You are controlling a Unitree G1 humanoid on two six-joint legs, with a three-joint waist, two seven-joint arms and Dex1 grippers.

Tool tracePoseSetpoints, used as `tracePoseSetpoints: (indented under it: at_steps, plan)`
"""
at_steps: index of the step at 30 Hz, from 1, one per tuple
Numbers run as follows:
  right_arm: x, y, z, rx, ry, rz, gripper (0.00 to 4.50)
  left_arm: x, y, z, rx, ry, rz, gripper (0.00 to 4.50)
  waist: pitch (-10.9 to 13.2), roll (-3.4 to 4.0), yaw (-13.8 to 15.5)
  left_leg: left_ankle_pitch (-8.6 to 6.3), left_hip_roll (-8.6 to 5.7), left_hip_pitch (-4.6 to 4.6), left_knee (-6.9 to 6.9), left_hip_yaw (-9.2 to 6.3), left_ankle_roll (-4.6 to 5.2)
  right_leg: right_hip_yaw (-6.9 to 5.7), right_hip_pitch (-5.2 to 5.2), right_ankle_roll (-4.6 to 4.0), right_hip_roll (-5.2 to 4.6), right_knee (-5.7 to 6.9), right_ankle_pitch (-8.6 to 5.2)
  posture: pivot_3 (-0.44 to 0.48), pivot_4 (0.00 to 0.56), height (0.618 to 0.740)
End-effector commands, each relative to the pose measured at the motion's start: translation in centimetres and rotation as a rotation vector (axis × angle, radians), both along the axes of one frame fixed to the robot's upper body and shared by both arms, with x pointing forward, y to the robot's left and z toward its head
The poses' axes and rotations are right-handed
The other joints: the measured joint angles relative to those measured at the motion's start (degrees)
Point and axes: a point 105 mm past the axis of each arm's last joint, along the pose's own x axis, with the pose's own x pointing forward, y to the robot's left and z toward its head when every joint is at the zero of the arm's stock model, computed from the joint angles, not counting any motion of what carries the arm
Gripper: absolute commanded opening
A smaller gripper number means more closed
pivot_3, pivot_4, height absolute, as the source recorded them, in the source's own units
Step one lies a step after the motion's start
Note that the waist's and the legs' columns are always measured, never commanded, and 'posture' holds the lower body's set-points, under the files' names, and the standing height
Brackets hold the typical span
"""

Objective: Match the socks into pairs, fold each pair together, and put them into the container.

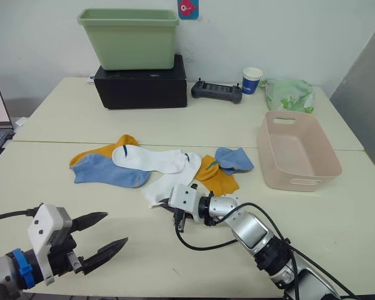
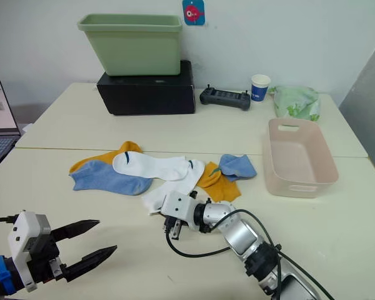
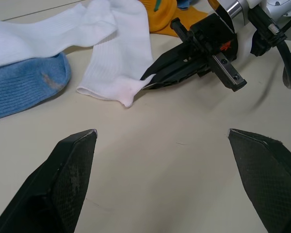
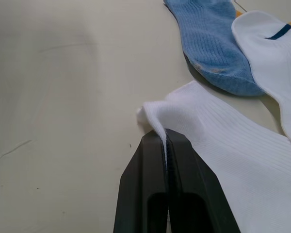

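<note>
Right gripper pinched closed on the near corner of a white sock, mid-table toward the front edge. Left gripper wide open, empty, well apart. No legible writing.

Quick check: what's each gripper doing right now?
Left gripper: open, holding nothing, above the table.
Right gripper: shut on the edge of a white sock.

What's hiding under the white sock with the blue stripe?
That white sock lies over part of a blue sock, a yellow sock and the other white sock, which the right hand pinches. The covered parts cannot be seen.
</note>
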Motion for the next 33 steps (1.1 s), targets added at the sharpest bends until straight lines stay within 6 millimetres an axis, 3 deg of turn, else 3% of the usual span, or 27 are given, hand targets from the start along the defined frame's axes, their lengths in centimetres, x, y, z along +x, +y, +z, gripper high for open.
tracePoseSetpoints:
  at_steps: [1, 6, 10, 14, 20, 24, 30, 33]
  plan:
    - [-1.5, -0.9, 2.2, 0.025, -0.030, 0.129, 0.04, -0.3, -0.4, 0.2, 0.007, -0.006, -0.017, 4.50, 0.0, 0.00, 0.1, 0.00, 0.00, -0.01, 0.00, 0.00, 0.00, 0.00, 0.00, 0.00, -0.01, -0.01, 0.00, 0.000, 0.150, 0.720]
    - [-3.1, -4.0, 2.5, -0.028, 0.002, 0.208, 0.04, -0.2, -0.6, -0.1, 0.008, 0.005, -0.031, 4.50, 0.0, 0.00, 0.1, -0.11, 0.00, -0.03, 0.00, -0.08, 0.20, -0.08, 0.04, 0.00, -0.03, -0.04, 0.00, 0.000, 0.150, 0.720]
    - [-5.0, -9.2, 2.1, -0.139, 0.047, 0.272, 0.04, 0.1, -1.0, -0.4, 0.006, 0.014, -0.061, 4.50, 0.0, 0.05, 0.5, -0.13, -0.03, -0.08, 0.00, -0.20, 0.23, -0.22, 0.10, 0.00, -0.05, -0.13, 0.00, 0.000, 0.150, 0.720]
    - [-5.2, -13.8, 2.0, -0.240, 0.054, 0.251, 0.04, 0.4, -1.4, -0.6, 0.005, 0.021, -0.090, 4.50, 0.1, 0.12, 0.5, -0.13, -0.12, -0.09, 0.02, -0.36, 0.24, -0.41, 0.27, 0.00, -0.09, -0.25, 0.00, 0.000, 0.150, 0.720]
    - [-4.3, -15.8, 2.1, -0.313, 0.012, 0.194, 0.04, 0.7, -2.0, -0.8, 0.000, 0.023, -0.127, 4.50, 0.1, 0.15, 0.1, -0.13, -0.05, -0.09, 0.01, -0.79, 0.28, -0.61, 0.32, -0.12, 0.11, -0.19, -0.06, 0.000, 0.150, 0.720]
    - [-5.2, -15.7, 2.7, -0.294, 0.019, 0.194, 1.05, 0.8, -2.6, -1.0, -0.004, 0.025, -0.163, 4.50, 0.2, 0.28, 0.5, -0.12, -0.07, -0.13, 0.01, -0.91, 0.27, -0.74, 0.40, -0.19, 0.08, -0.20, -0.10, 0.000, 0.150, 0.720]
    - [-7.5, -18.9, 5.3, -0.272, 0.107, 0.064, 3.22, 1.2, -3.0, -1.9, -0.023, 0.029, -0.205, 4.50, 0.3, 0.49, 1.6, -0.12, -0.17, -0.10, 0.03, -1.00, 0.27, -0.82, 0.65, -0.19, 0.07, -0.37, -0.11, 0.000, 0.150, 0.720]
    - [-8.8, -18.9, 6.6, -0.213, 0.158, 0.053, 4.28, 1.5, -3.2, -2.4, -0.031, 0.031, -0.233, 4.50, 0.3, 0.49, 1.7, -0.13, -0.17, 0.06, 0.03, -1.16, 0.27, -0.88, 1.01, -0.19, 0.09, -0.60, -0.11, 0.000, 0.150, 0.720]
